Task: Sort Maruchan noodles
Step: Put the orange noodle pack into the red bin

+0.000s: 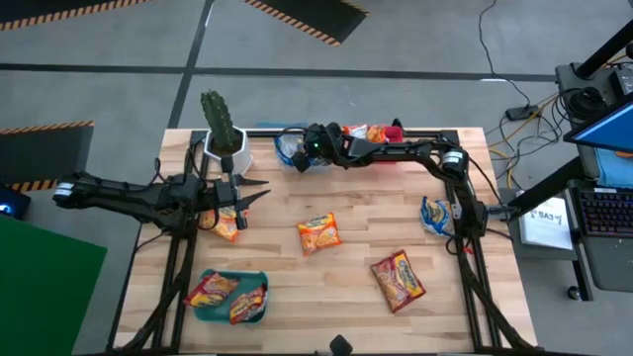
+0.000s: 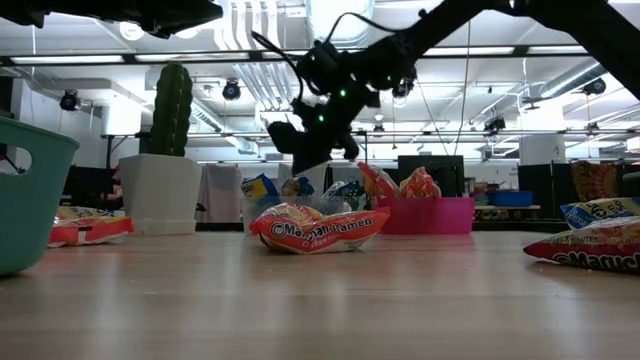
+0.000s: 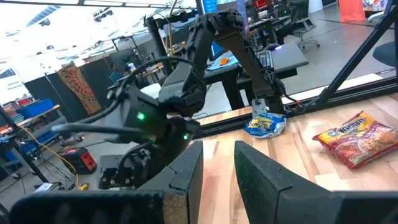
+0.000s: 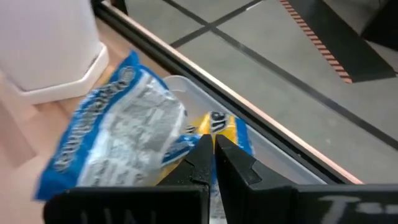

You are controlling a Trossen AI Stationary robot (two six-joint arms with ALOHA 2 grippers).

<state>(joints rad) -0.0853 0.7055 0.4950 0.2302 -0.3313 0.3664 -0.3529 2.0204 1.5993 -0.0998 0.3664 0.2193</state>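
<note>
Mid-table, an orange packet (image 2: 318, 229) reads "Maruchan Ramen"; right fingers (image 4: 213, 163) closed, left fingers (image 3: 217, 174) parted, empty.

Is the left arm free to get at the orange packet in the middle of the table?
Probably yes. The left gripper hangs just left of the orange packet, with bare table between them. The right gripper is busy over the clear bin at the back.

Orange packet (image 2: 318, 229) mid-table, low view: reads "Maruchan Ramen" (letters creased). Red packet (image 2: 590, 252) at right edge: looks like "Maruc…", cut off. Blue packets: print unreadable.
</note>
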